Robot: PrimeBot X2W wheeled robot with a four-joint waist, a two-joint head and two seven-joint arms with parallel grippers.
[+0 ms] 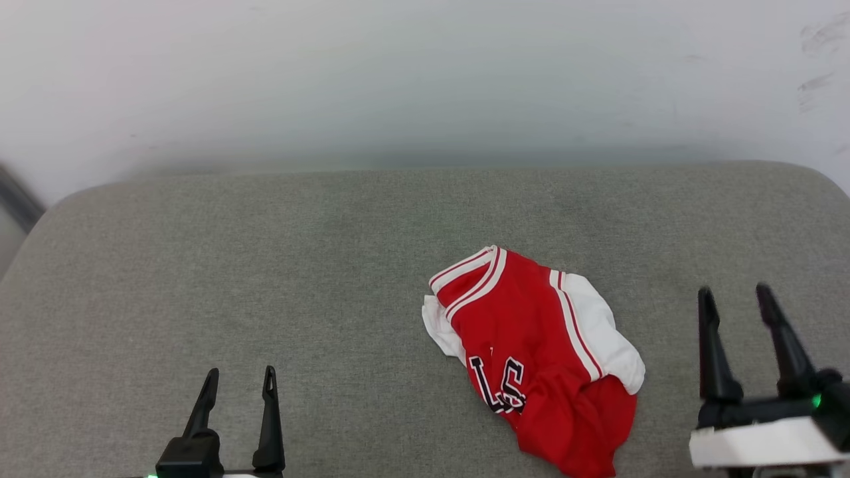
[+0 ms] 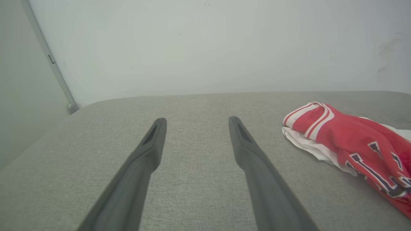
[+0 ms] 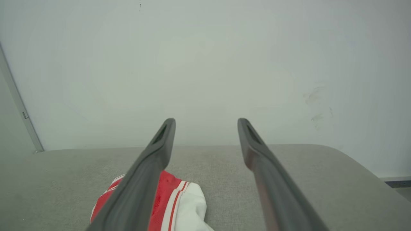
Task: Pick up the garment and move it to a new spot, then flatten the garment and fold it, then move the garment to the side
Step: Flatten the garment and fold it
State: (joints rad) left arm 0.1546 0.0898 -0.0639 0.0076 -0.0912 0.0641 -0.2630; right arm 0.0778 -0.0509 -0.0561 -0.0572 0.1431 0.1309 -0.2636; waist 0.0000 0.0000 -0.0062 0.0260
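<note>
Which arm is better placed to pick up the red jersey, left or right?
Probably the right arm: its open jaws stand close beside the red jersey, while the left arm's open jaws are farther off.

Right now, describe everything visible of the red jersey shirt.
The red fabric jersey-style shirt with white sleeves lies crumpled in a heap on the grey woven padded surface, right of centre in the head view. Red-and-white striped trim edges its openings; black white-outlined lettering shows partly, creased. Only that surface touches it.
</note>
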